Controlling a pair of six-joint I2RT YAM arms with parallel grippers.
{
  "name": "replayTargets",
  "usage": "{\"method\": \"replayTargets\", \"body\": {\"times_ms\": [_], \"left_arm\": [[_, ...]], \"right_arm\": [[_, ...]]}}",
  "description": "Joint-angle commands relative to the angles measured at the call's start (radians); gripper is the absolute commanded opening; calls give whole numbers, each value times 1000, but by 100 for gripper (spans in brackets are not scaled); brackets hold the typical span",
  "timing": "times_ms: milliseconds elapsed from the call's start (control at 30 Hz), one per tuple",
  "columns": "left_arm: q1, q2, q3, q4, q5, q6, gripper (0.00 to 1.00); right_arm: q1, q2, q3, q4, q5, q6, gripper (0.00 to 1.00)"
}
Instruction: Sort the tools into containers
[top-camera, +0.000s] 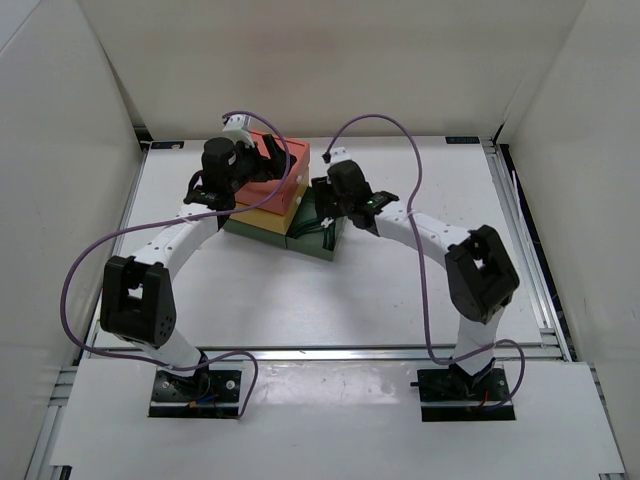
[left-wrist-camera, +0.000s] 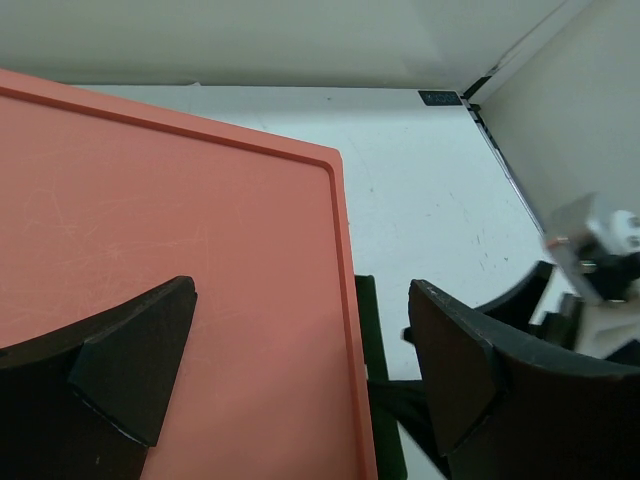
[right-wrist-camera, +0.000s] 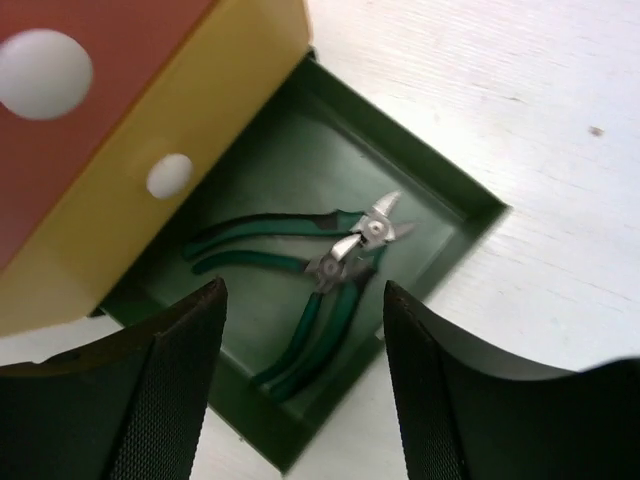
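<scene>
Top view: the left gripper (top-camera: 212, 188) hangs over the salmon-red drawer (top-camera: 285, 160), the right gripper (top-camera: 328, 218) over the pulled-out dark green drawer (top-camera: 318, 246).
Left wrist: jaws spread above the salmon-red top.
Right wrist: jaws spread. The far pliers (right-wrist-camera: 270, 222) and the near pliers (right-wrist-camera: 318, 325) lie inside the green drawer, heads touching.

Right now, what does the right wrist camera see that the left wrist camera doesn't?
Only the right wrist: the open right pincer, two pliers inside the green drawer, the yellow drawer and its white knob. Only the left wrist: the open left pincer, the flat top of the red box, a bit of the other arm. Both: the red box and the white table.
</scene>
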Motion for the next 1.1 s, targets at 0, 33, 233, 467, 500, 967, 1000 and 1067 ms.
{"method": "replayTargets", "body": {"times_ms": [0, 33, 233, 467, 500, 967, 1000, 1067], "left_arm": [[3, 33, -44, -173, 0, -10, 99], [3, 27, -44, -173, 0, -10, 99], [3, 33, -42, -167, 3, -15, 99], [3, 61, -41, -160, 27, -24, 99], [6, 64, -42, -160, 30, -25, 99], [-17, 107, -8, -163, 55, -41, 99], [-15, 104, -8, -167, 55, -39, 99], [-15, 104, -5, -170, 49, -33, 99]], "right_arm": [[-33, -159, -68, 112, 29, 5, 67], [-48, -178, -113, 112, 38, 11, 65], [-155, -184, -255, 91, -42, 137, 45], [-174, -37, -265, 118, -214, 202, 38], [-174, -20, -253, 118, -294, 205, 38], [-119, 282, 114, 253, -575, 257, 42], [-119, 322, 140, 259, -591, 266, 42], [-125, 350, 200, 287, -658, 300, 43]]}}
